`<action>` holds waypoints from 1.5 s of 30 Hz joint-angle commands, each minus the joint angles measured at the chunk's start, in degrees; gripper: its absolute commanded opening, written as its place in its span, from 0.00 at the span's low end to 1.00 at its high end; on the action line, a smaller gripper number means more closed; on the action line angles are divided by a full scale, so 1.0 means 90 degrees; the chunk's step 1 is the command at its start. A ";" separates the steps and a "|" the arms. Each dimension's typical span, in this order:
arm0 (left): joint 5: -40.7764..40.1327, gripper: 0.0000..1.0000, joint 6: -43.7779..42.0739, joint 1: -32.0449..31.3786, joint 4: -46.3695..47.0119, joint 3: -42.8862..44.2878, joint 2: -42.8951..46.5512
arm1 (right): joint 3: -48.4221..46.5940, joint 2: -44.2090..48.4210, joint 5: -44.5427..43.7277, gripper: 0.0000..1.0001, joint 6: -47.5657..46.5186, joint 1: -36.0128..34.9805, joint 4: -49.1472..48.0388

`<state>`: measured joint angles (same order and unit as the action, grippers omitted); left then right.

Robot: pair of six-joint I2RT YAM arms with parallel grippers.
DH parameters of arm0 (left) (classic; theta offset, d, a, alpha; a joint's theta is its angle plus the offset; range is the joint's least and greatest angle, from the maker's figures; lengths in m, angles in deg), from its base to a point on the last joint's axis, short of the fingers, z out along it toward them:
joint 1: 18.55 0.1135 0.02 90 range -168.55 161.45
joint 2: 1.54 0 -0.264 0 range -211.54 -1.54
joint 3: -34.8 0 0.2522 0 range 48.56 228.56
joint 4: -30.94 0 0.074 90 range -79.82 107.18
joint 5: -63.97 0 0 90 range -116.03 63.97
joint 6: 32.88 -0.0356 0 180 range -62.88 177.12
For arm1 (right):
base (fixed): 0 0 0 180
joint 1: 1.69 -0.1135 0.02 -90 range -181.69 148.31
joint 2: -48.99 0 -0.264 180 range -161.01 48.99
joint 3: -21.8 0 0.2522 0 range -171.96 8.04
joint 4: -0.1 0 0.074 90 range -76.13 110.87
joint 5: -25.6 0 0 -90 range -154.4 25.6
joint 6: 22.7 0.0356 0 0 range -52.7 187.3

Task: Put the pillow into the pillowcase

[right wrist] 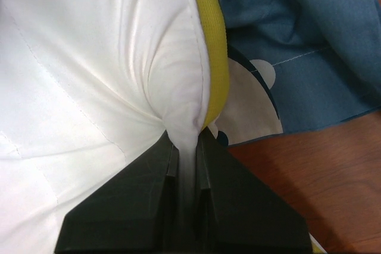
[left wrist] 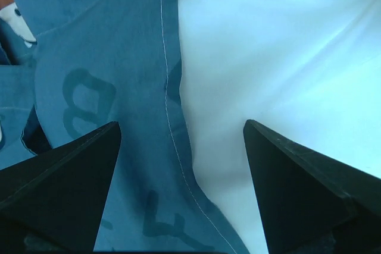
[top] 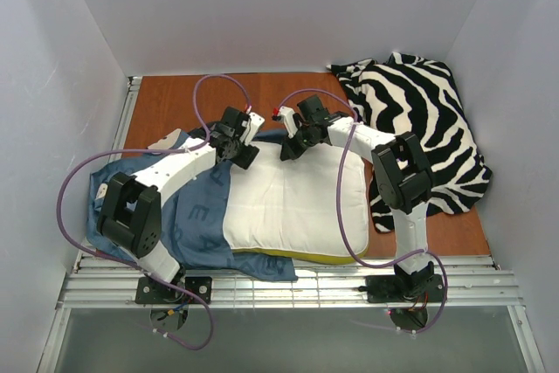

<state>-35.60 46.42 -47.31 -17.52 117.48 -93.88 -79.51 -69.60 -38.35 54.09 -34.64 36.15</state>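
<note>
The white quilted pillow [top: 293,203] lies mid-table with its left end inside the blue printed pillowcase [top: 196,216]; its yellow underside shows at the near edge. My right gripper [top: 291,148] is shut on the pillow's far edge; in the right wrist view the white cloth [right wrist: 119,75] and yellow edge [right wrist: 215,57] bunch between the fingers [right wrist: 143,200]. My left gripper [top: 238,153] is open, its jaws wide apart over the pillowcase's stitched hem [left wrist: 169,111], blue pillowcase [left wrist: 107,57] under the left finger and white pillow [left wrist: 280,46] under the right. It holds nothing.
A black-and-white zebra-striped cloth [top: 419,124] lies heaped at the right and far right. Bare brown tabletop [top: 175,102] shows at the far left. White walls enclose three sides. A metal rail [top: 306,286] runs along the near edge by the arm bases.
</note>
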 commanded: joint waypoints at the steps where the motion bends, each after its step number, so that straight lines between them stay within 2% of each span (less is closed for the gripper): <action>1: -0.1143 0.79 -0.0256 -0.0272 0.0114 -0.0265 0.0113 | -0.0194 -0.0037 0.0202 0.01 0.0364 0.0038 -0.0308; 5: -0.1944 0.72 -0.0793 -0.0262 0.0603 -0.0724 0.0142 | -0.0155 -0.0056 0.0231 0.01 0.0413 0.0038 -0.0308; 6: -0.1994 0.65 -0.0852 -0.0262 0.0700 -0.0773 0.0191 | -0.0136 -0.0056 0.0231 0.01 0.0423 0.0038 -0.0308; 8: -0.1926 0.57 -0.0891 -0.0262 0.0759 -0.0725 0.0298 | -0.0126 -0.0066 0.0222 0.01 0.0443 0.0038 -0.0298; 9: -0.1897 0.49 -0.0901 -0.0262 0.0750 -0.0599 0.0279 | -0.0107 -0.0066 0.0222 0.01 0.0472 0.0038 -0.0298; 12: -0.1809 0.35 -0.0891 -0.0262 0.0672 -0.0393 0.0017 | -0.0116 -0.0095 0.0270 0.01 0.0521 0.0048 -0.0308; 13: -0.1664 0.21 -0.0891 -0.0233 0.0672 -0.0267 -0.0072 | -0.0116 -0.0105 0.0290 0.01 0.0569 0.0048 -0.0298; 16: -0.1419 0.00 -0.0736 -0.0106 0.0555 0.0123 -0.0472 | -0.0155 -0.0125 0.0348 0.01 0.0657 0.0048 -0.0298; 19: -0.0660 0.00 -0.0463 -0.0067 0.0331 0.0785 -0.0688 | -0.0214 -0.0144 0.0388 0.01 0.0784 0.0038 -0.0318; 20: 0.0136 0.00 -0.0249 -0.0115 0.0185 0.0943 -0.0707 | -0.0253 -0.0173 0.0378 0.01 0.0823 0.0038 -0.0327; 23: 0.1644 0.00 0.0016 -0.0427 -0.0177 0.1684 -0.0912 | -0.0360 -0.0232 0.0368 0.01 0.1076 0.0067 -0.0376; 24: 0.2625 0.00 0.0191 -0.0506 -0.0275 0.1842 -0.0980 | -0.0380 -0.0261 0.0378 0.01 0.1164 0.0087 -0.0396; 25: 0.3224 0.00 0.0231 -0.0564 -0.0324 0.1950 -0.1097 | -0.0409 -0.0281 0.0388 0.01 0.1262 0.0106 -0.0425; 26: 0.3540 0.00 0.0386 -0.0778 -0.0199 0.2028 -0.1146 | -0.0458 -0.0300 0.0446 0.01 0.1418 0.0164 -0.0454; 30: 0.6054 0.00 0.0719 -0.1043 -0.0012 0.2010 -0.1430 | -0.0439 -0.0271 0.0534 0.01 0.2149 0.0428 -0.0766; 31: 0.6246 0.00 0.0797 -0.1044 0.0017 0.1952 -0.1469 | -0.0419 -0.0252 0.0592 0.01 0.2316 0.0516 -0.0844; 33: 0.6336 0.00 0.0740 -0.1044 0.0056 0.1631 -0.1508 | -0.0293 -0.0203 0.0719 0.01 0.2686 0.0789 -0.1068; 36: 0.5781 0.00 0.0574 -0.0908 0.0339 0.1104 -0.1362 | -0.0195 -0.0144 0.0700 0.01 0.3000 0.1102 -0.1313; 38: 0.4806 0.00 0.0535 -0.0606 0.0534 0.1082 -0.1371 | -0.0233 -0.0183 0.0642 0.01 0.3157 0.1249 -0.1508; 39: 0.4493 0.00 0.0399 -0.0478 0.0487 0.1188 -0.1623 | -0.0272 -0.0203 0.0613 0.01 0.3245 0.1288 -0.1567; 40: 0.3765 0.00 0.0291 -0.0342 0.0438 0.1557 -0.1770 | -0.0340 -0.0251 0.0506 0.01 0.3390 0.1317 -0.1684; 41: 0.3526 0.00 0.0184 -0.0012 0.0466 0.1744 -0.1927 | -0.0370 -0.0261 0.0427 0.01 0.3431 0.1317 -0.1753; 45: 0.3337 0.00 -0.0012 0.0713 0.0681 0.2642 -0.2455 | -0.0516 -0.0349 0.0251 0.01 0.3393 0.1317 -0.1861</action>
<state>-1.63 48.67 -45.29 -13.04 136.11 -115.21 -80.43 -72.51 -33.68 81.78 -22.84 28.08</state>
